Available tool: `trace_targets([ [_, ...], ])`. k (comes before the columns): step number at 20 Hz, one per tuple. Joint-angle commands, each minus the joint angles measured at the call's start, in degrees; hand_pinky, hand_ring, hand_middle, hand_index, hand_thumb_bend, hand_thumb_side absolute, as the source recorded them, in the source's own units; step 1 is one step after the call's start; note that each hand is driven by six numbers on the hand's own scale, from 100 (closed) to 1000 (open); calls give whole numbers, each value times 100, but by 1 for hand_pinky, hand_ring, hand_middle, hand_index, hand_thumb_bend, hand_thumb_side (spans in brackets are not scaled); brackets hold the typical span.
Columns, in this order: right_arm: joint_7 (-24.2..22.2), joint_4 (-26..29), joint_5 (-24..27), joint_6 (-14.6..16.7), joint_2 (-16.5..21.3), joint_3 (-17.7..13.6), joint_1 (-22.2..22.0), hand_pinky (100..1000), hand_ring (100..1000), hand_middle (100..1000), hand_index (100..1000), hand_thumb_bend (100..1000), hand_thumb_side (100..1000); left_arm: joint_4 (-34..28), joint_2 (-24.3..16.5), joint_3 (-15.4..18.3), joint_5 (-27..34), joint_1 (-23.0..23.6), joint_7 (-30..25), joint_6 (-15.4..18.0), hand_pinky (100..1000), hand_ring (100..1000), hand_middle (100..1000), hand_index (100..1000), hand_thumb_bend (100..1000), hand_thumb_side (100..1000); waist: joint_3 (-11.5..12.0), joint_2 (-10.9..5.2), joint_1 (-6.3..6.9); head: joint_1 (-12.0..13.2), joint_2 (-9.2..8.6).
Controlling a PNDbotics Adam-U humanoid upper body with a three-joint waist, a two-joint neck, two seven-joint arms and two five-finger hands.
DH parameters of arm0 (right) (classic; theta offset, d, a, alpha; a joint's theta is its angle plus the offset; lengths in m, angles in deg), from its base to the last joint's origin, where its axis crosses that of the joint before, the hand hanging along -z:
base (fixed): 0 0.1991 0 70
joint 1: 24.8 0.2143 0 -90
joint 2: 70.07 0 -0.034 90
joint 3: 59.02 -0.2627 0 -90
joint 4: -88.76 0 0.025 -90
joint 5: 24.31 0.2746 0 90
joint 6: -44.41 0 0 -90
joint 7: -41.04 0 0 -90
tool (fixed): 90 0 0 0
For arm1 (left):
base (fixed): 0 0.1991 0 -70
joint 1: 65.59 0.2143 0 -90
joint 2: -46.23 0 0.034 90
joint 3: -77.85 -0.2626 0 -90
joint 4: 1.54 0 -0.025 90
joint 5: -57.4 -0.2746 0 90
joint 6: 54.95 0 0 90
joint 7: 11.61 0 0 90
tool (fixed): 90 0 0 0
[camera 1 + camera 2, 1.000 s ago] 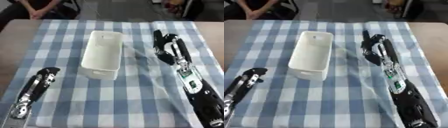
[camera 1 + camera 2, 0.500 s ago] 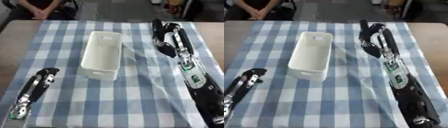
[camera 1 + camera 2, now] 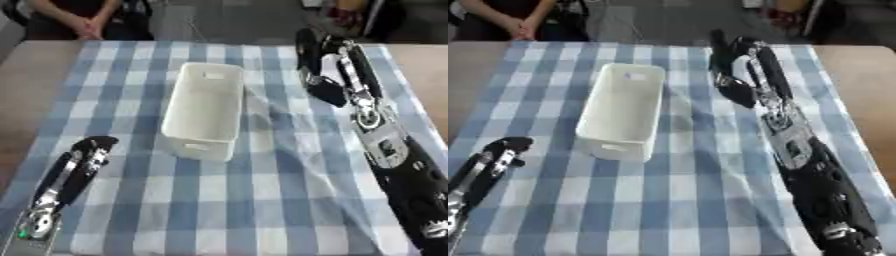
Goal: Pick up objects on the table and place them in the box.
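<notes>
- The white box (image 3: pixel 206 112) stands near the middle of the table, on the blue and white checked cloth (image 3: pixel 262 200). Its long axis runs from the near edge toward the far edge, and it looks empty inside.
- We see no loose object on the cloth to pick up; if there is one, it is hidden from us.
- Our right hand (image 3: pixel 328 65) is the nearer one to the box. The box lies to its left, well apart from the fingers.
- This hand is stretched toward the far right corner of the table, fingers long and mostly straight, holding a white object between thumb and fingers.
- The right forearm (image 3: pixel 798 150) lies along the right side of the cloth.
- Our left hand (image 3: pixel 79 162) rests near the near left corner, relaxed, fingers pointing away from us, holding nothing.
- We judge that the next move is to carry the white object to the box.
</notes>
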Motion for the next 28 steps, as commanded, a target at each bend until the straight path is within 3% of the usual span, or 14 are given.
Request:
trace_targets([
  [1,-167,-43,-104,133,20,184,378,733,559,557,436,100,441,-47,-53,-32,-19,-78,-42,21,682,792,802,809,1000,1000,16,-74,31,-105,5],
  [11,-289,-912,-455,368,-284,318,1033,734,558,559,436,100,463,-54,-1,-99,0,-144,-107,44,682,792,802,810,1000,1000,101,6,109,-223,5],
  [28,-270,-1551,-901,695,-748,406,1296,737,559,561,437,100,468,-57,46,-142,17,-192,-160,59,683,793,803,810,1000,1000,161,47,191,-318,5],
])
